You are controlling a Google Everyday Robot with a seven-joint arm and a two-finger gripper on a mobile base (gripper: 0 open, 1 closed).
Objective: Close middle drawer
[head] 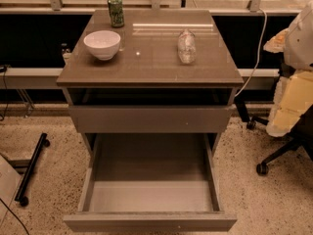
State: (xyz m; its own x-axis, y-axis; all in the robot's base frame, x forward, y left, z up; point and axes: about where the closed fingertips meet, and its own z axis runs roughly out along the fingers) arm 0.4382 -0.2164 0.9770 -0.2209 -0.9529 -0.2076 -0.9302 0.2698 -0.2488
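Observation:
The middle drawer (149,223) is pulled far out toward me from the grey-brown cabinet. Its deep box is empty and its pale grey floor (151,196) shows. Its flat front lies along the bottom edge of the view. Above it, the top drawer front (149,119) stands slightly out, with a dark gap under the tabletop. The lowest front is hidden under the open drawer. My gripper is in view at the upper right.
On the tabletop (156,70) stand a white bowl (102,44), a green can (116,11) and a clear plastic bottle (186,46). An office chair (288,106) stands at the right. A black wheeled leg (32,168) lies on the speckled floor at the left.

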